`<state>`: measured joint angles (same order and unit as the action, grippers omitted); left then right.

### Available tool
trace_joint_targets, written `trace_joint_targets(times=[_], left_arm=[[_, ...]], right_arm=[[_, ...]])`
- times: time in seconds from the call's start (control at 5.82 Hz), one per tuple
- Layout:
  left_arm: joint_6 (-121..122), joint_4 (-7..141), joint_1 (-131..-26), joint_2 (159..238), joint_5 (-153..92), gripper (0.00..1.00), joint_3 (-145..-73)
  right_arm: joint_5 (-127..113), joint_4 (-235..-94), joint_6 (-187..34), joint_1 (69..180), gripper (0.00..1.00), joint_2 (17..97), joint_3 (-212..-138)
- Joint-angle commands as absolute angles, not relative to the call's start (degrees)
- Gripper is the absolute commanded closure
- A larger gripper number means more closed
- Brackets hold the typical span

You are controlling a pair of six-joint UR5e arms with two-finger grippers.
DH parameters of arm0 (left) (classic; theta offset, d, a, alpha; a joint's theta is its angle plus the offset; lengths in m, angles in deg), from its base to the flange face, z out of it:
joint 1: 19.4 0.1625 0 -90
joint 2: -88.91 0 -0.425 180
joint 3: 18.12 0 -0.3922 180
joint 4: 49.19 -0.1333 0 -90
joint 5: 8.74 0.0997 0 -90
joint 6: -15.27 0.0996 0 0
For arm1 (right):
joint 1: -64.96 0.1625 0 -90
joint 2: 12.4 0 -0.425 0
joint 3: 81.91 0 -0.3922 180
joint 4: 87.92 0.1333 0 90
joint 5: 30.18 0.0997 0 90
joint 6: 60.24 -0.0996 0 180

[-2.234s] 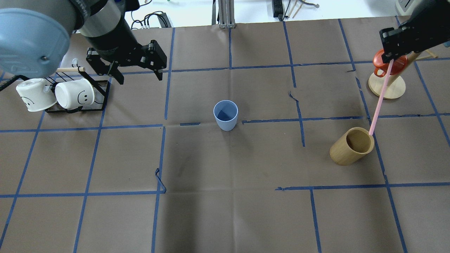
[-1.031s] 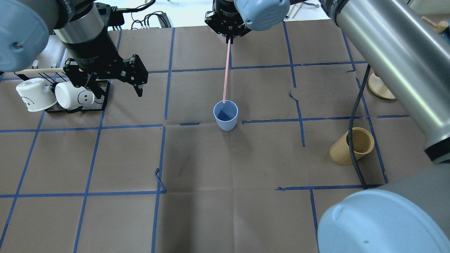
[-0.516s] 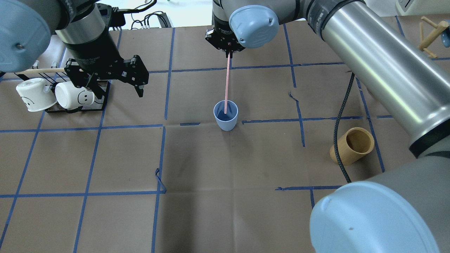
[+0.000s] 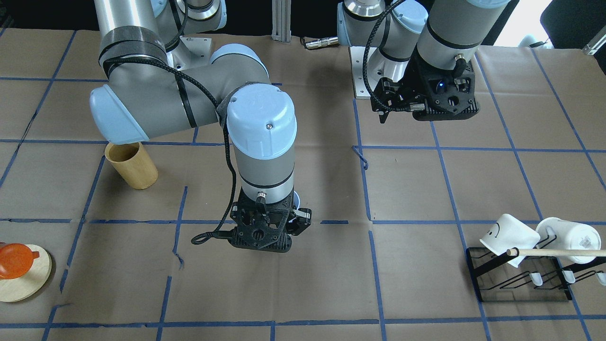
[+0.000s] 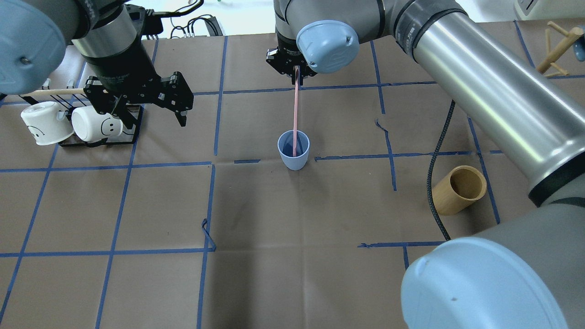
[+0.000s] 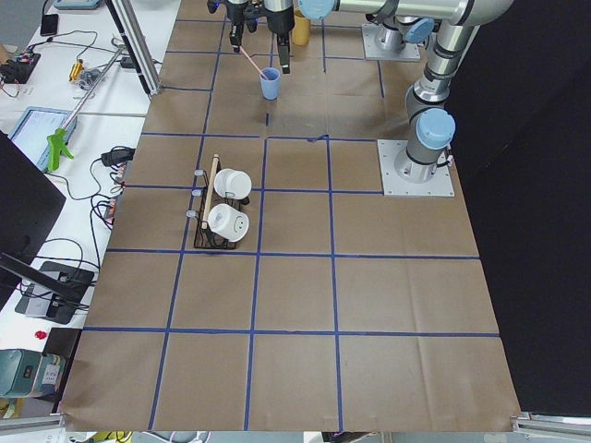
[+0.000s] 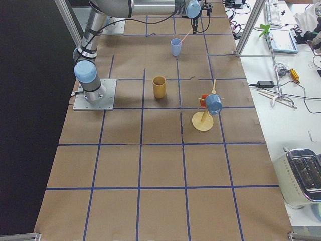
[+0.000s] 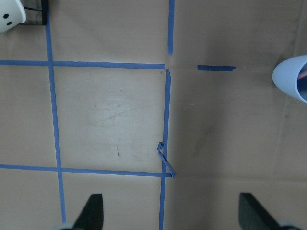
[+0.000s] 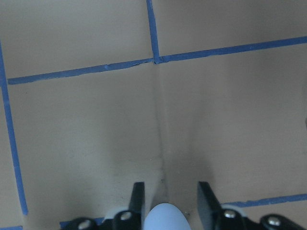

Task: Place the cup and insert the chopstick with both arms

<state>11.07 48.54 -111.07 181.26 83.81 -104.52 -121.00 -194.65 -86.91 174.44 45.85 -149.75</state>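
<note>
The pale blue cup [image 5: 293, 157] stands upright at the table's middle. It also shows in the exterior right view [image 7: 175, 47] and at the left wrist view's edge [image 8: 290, 79]. One pink chopstick [image 5: 295, 114] has its lower end inside the cup and leans up to my right gripper [image 5: 296, 75], which hangs above the cup. In the right wrist view the right gripper [image 9: 171, 191] has its jaws apart, with no stick between them and the cup's rim [image 9: 163, 218] below. My left gripper [image 5: 148, 112] is wide open and empty, to the left of the cup.
A tan bamboo cup [image 5: 457, 189] stands to the right, with the right arm's black cable [image 5: 434, 160] hanging beside it. A black rack [image 5: 132, 121] with two white mugs and a wooden dowel [image 5: 50, 91] sits far left. A mug tree [image 7: 203, 120] stands far right.
The right gripper carried the chopstick from the bamboo cup to above the blue cup and then came lower, so the stick's end sank deeper into the cup. The left arm has barely moved.
</note>
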Motion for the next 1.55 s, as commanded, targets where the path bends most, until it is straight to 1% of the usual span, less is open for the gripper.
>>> trace_joint_targets(times=[0.0, 0.17, 0.34, 0.52, 0.69, 0.86, 1.38], left_arm=[[11.0, 48.5, -111.1, 181.3, 83.8, 0.01, -104.5], [11.0, 48.5, -111.1, 181.3, 83.8, 0.01, -104.6], [11.0, 48.5, -111.1, 181.3, 83.8, 0.01, -104.7], [11.0, 48.5, -111.1, 181.3, 83.8, 0.01, -104.6], [11.1, 48.5, -111.1, 181.4, 83.8, 0.01, -104.7], [11.1, 48.5, -111.2, 181.4, 83.8, 0.01, -104.6], [11.0, 48.3, -111.2, 181.5, 83.7, 0.01, -104.4]], right_arm=[[-121.1, -192.5, -86.1, 173.4, 0.0, 48.4, -149.3], [-121.5, -186.3, -79.6, 171.2, 0.0, 53.9, -150.3], [-121.3, -178.9, -75.6, 166.0, 0.0, 59.0, -151.2], [-120.8, -176.2, -66.9, 160.4, 0.0, 64.1, -155.6], [-120.5, -177.1, -64.1, 157.1, 0.0, 68.9, -161.7], [-120.5, -177.5, -63.9, 156.3, 0.0, 72.9, -166.4], [-121.1, -178.3, -62.5, 156.0, 0.0, 73.4, -167.3]])
